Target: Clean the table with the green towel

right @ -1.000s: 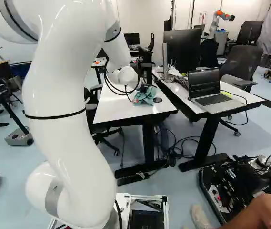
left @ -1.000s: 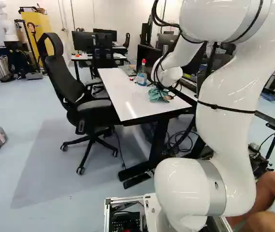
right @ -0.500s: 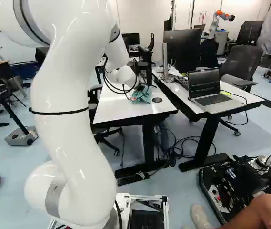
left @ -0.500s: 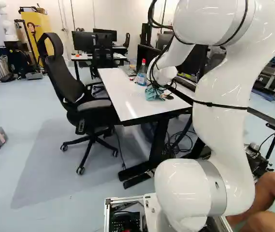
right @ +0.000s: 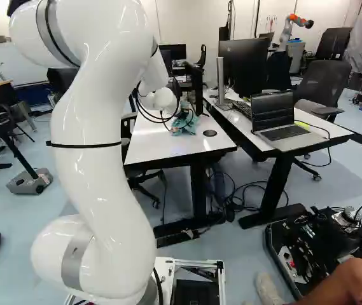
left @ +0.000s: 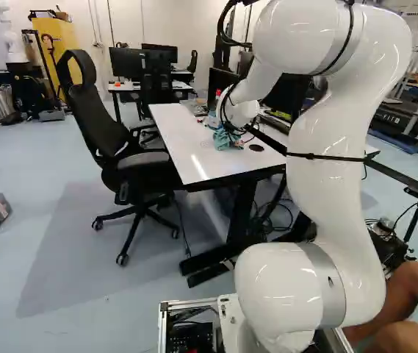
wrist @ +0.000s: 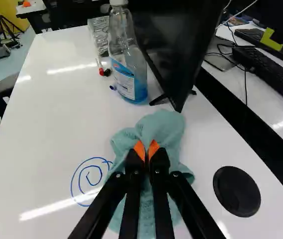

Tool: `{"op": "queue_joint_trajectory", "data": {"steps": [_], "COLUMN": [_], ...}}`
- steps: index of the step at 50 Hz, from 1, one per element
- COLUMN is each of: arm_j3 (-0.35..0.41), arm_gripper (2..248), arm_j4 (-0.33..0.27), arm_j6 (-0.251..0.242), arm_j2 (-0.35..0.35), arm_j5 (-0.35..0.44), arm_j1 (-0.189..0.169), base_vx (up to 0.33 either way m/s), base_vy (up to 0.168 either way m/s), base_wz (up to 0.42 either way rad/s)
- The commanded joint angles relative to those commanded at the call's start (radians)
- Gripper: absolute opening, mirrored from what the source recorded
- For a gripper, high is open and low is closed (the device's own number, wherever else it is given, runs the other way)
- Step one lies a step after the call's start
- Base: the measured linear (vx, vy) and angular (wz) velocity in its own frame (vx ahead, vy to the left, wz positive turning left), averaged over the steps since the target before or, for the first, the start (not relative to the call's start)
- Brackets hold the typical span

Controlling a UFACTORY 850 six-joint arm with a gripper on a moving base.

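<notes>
My gripper [right: 183, 114] is low over the white table [right: 158, 143], mostly hidden by wrist and cables. In the wrist view the gripper [wrist: 146, 151] has its orange-padded fingers pinched together on the green towel [wrist: 164, 127]. Crumpled cloth bulges ahead of the fingertips and spreads under the fingers on the tabletop. The towel [left: 224, 140] also shows below the wrist in the left base view. Blue spiral marks [wrist: 72, 185] are drawn on the table beside the towel, partly bordered by its edge.
A spray bottle [wrist: 128, 64] with blue liquid stands ahead of the towel, near markers [wrist: 104, 71] and a monitor [wrist: 173, 45]. A black round disc [wrist: 236, 191] lies on the other side from the spiral. An office chair [left: 139, 162] stands against the table's left side.
The arm has swung leftward in the left base view, and the towel has moved with the gripper across the table, farther from the black disc. The base has not moved.
</notes>
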Motion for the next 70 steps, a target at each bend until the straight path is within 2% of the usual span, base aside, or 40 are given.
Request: {"op": "queue_joint_trajectory", "data": {"steps": [17,42,70], "arm_j3": [-0.022,-0.022,-0.022], "arm_gripper": [28,28,28], "arm_j4": [0.0,0.0,0.0], "arm_j6": [0.0,0.0,0.0], "arm_j2": [-0.017,-0.017,-0.017], "arm_j5": [0.0,-0.009,-0.056], "arm_j1": [0.024,0.024,0.024], "base_vx": [0.0,0.0,0.0], "base_vy": [0.0,0.0,0.0], "base_wz": [0.0,0.0,0.0]}}
